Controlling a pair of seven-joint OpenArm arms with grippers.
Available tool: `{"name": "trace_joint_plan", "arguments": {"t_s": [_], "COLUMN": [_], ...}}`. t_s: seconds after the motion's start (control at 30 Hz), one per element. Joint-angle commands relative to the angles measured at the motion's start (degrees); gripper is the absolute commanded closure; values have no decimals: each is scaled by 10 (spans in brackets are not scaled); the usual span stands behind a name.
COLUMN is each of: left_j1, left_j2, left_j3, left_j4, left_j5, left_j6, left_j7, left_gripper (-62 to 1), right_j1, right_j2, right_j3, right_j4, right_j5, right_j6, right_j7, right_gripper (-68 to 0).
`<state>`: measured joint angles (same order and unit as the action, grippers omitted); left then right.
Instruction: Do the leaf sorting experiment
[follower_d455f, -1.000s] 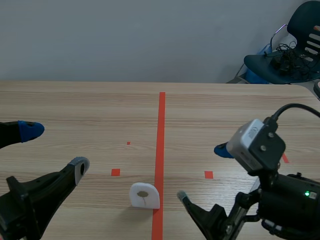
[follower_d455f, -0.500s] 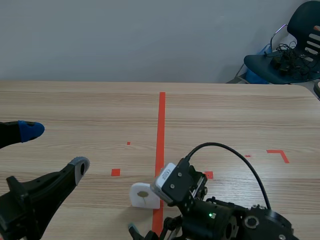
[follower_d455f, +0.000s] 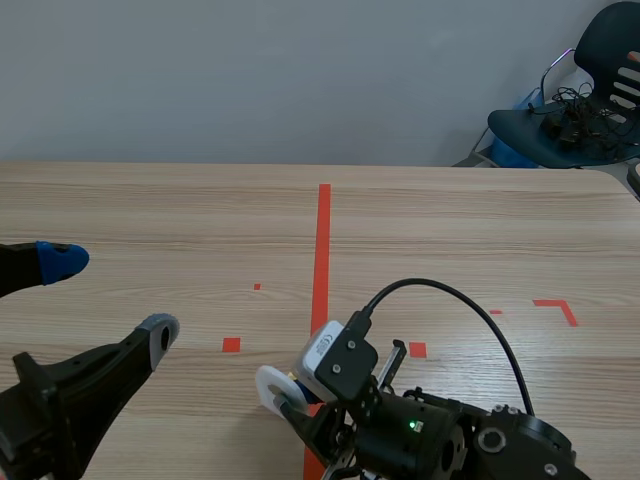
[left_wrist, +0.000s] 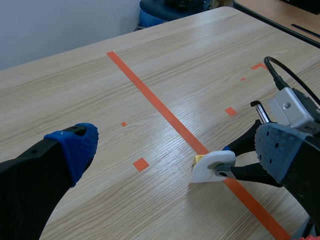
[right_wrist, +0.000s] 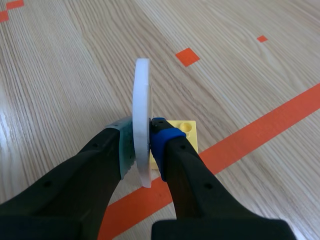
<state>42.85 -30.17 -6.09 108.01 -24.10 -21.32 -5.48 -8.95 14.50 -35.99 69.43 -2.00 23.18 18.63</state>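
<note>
white plaque (right_wrist: 141, 100) | on edge, upright | pinched by right jaws | yellow base (right_wrist: 186, 131)

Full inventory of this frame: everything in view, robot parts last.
white flat round-topped plaque: 1, white, standing on edge between the right gripper's fingers, at the centre tape line
yellow square block: 1, yellow, fixed to the plaque as its base
wooden table: 1, light wood, under everything
dark blue chair: 1, beyond the table's far right corner, black cables on its seat
left gripper: 1, black, open, holding nothing
right gripper: 1, black, shut on the plaque
</note>
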Motion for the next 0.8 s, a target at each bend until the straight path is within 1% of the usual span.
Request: {"name": "trace_joint_plan", "arguments": {"t_s": [0.0,0.07,0.17,0.23,0.3,0.37,0.4,0.47,0.5,0.57,0.67,0.77], "left_j1": [-2,-2,-2,-2,-2,-2,-2,-2,-2,-2,-2,-2], "left_j2": [-2,-2,-2,-2,-2,-2,-2,-2,-2,-2,-2,-2], "left_j3": [-4,-4,-4,-4,-4,-4,-4,-4,-4,-4,-4,-4], "left_j4": [10,10,10,10,10,10,10,10,10,10,10,10], "left_j5": [-5,-5,-5,-5,-5,-5,-5,-5,-5,-5,-5,-5], "left_j6": [-3,-3,-3,-3,-3,-3,-3,-3,-3,-3,-3,-3], "left_j7": [-11,-11,-11,-11,-11,-11,-11,-11,-11,-11,-11,-11], "left_gripper": [-623,-623,-623,-623,-623,-623,-623,-623,-623,-623,-623,-623], "right_j1": [2,-6,-33,-56,-79,-99,-103,-104,-103,-95,-67,-23], "right_j2": [8,16,38,52,62,63,63,63,63,65,78,95], "right_j3": [12,27,74,120,174,240,266,324,351,396,434,442], "right_j4": [28,60,135,180,210,221,220,218,216,204,154,73], "right_j5": [7,7,13,43,86,133,154,200,214,233,270,289], "right_j6": [0,0,0,0,-1,-14,-18,-33,-42,-57,-69,-66], "right_j7": [17,19,12,-10,-32,-50,-58,-90,-103,-115,-117,-123], "right_gripper": [-35,-35,-35,-35,-35,-35,-35,-35,-35,-35,-35,-35]}}
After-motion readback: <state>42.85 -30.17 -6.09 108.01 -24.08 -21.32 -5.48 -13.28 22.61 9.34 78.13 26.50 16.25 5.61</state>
